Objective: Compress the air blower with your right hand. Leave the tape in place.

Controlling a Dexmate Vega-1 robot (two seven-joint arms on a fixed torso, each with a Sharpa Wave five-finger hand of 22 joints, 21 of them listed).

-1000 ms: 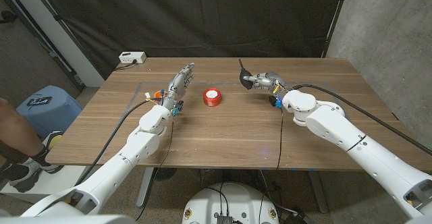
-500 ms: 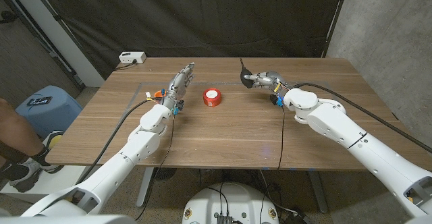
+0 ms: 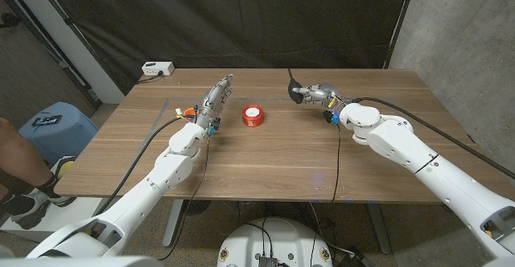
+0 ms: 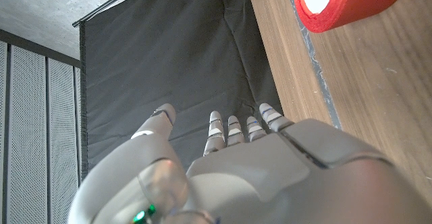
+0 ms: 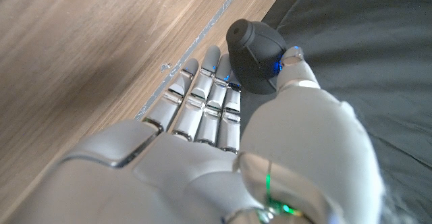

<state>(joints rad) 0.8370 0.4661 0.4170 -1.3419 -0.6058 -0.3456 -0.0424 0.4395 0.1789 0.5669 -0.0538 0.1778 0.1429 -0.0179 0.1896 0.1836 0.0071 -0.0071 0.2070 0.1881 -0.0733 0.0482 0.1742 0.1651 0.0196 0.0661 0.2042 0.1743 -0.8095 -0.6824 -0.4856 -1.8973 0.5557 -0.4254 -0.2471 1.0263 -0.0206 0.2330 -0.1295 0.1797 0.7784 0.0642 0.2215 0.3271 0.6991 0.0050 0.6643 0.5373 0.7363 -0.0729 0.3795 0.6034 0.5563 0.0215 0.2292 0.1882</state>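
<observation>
- Black air blower [image 3: 296, 91]: far right part of the wooden table [image 3: 265, 158], nozzle pointing up, gripped by the right hand [image 3: 315, 95].
- Right wrist view: blower bulb [image 5: 253, 63] pinched between thumb and fingers [image 5: 202, 96].
- Red tape roll [image 3: 253, 116]: mid-table, apart from both hands; its white core appears in the left wrist view [image 4: 347, 1].
- Left hand [image 3: 214, 100]: fingers extended, holding nothing, beside the tape.
- White power strip [image 3: 157, 69]: far left corner.

**Three cameras, one tabletop**

The head camera looks down from above the near edge over the whole wooden table [image 3: 265, 150]. Each wrist camera sits close behind its own hand, facing the black backdrop [image 4: 169, 55]; all share the tabletop.
</observation>
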